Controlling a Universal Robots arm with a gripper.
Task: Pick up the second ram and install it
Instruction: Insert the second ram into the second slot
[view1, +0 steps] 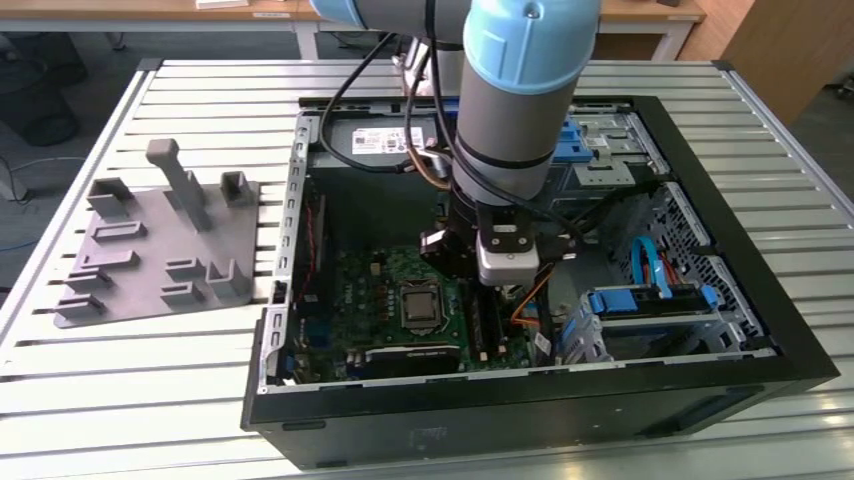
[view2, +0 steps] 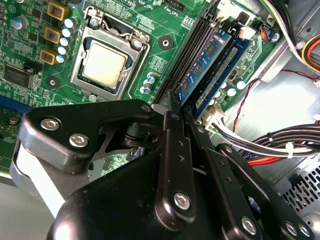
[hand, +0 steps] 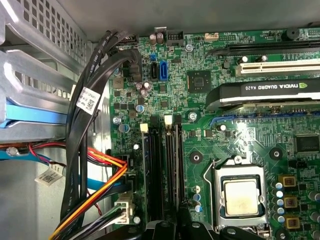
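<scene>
Second wrist view: gripper (view2: 179, 103) clenched on second ram (view2: 207, 62); ram upright over motherboard (view2: 150, 31).

Blue-green second ram (view2: 202, 67) edge-up in motherboard slot

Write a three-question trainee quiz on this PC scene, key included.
1. True or false: a cooler covers the CPU.
2. The pincer is above: A) the fixture, B) the motherboard, C) the table.
3. Fill in: the ram beside the pincer is coloured ____.
Key: 1 false, the CPU is bare; 2 B; 3 blue.
</scene>
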